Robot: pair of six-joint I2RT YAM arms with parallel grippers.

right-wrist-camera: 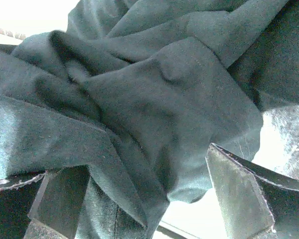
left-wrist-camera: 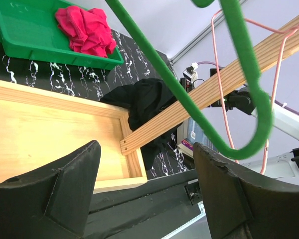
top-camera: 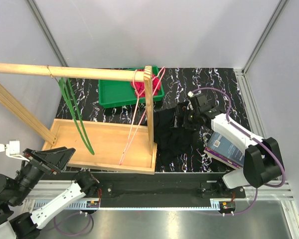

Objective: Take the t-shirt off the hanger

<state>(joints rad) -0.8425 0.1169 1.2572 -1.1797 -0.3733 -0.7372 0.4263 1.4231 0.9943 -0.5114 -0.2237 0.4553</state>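
Left arm (top-camera: 57,201) folded low at near-left corner, just off worktop (top-camera: 219,84) edge. Left pincer (top-camera: 62,158) aimed right, fingers (left-wrist-camera: 65,189) spread wide.

Right arm (top-camera: 235,133) stretched from near-right corner toward worktop middle. Right pincer (top-camera: 185,119) low, fingers (right-wrist-camera: 249,194) well apart (tips hidden from above).

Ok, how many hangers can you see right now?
2. A green hanger hangs from the wooden rail toward its left. A pink hanger hangs near the rail's right end, over the wooden tray. No others show.
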